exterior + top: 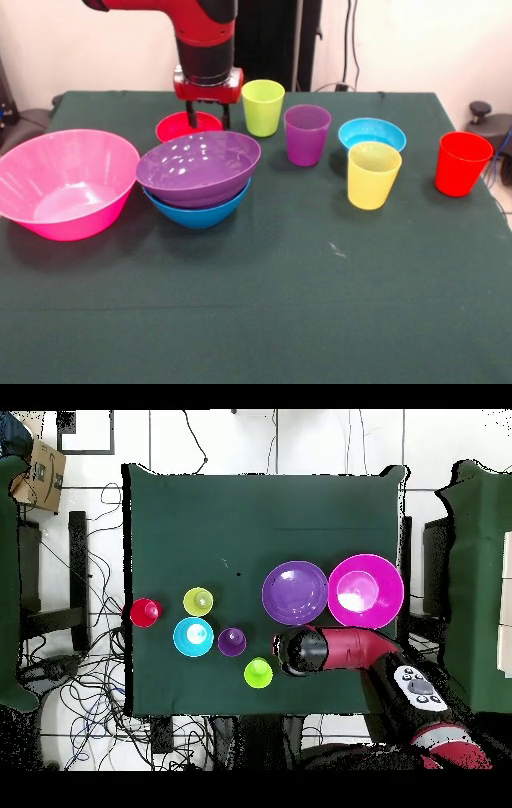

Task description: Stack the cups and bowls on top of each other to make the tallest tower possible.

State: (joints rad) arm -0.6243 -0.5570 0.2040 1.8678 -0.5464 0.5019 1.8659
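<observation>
Tower (198,178): 2 items so far. The large purple bowl (200,166) sits tilted inside the medium blue bowl (198,210), left of centre on the green table (264,312). No cup has been added.

Pincer (208,117): hangs at the small red bowl (178,126), just behind the tower. 2 dark fingers (191,114) point down with the gap between them fully open; 1 reaches the bowl's rim or interior. The rim is not clamped. In the overhead view the arm covers this bowl.

Progress: early stage, judged from the layout. 1 nesting done; 7 items are off the tower.

Pink bowl (68,188): the largest, empty, just beside the tower and apart from it.

Green cup (263,107): upright, empty, just beside the pincer at the far edge.

Purple cup (306,134): upright, near the green cup, contents not visible.

Light blue bowl (372,133): empty as far as visible, directly behind the yellow cup.

Yellow cup (373,174): upright, nothing visible inside.

Red cup (462,163): upright, standing alone near the table edge, well apart from the tower.

Orange bowl: not visible in either view.

Remaining work: the small bowls and 4 cups must still go onto the tower. The tilt of the purple bowl is likely to make later layers unsteady.
</observation>
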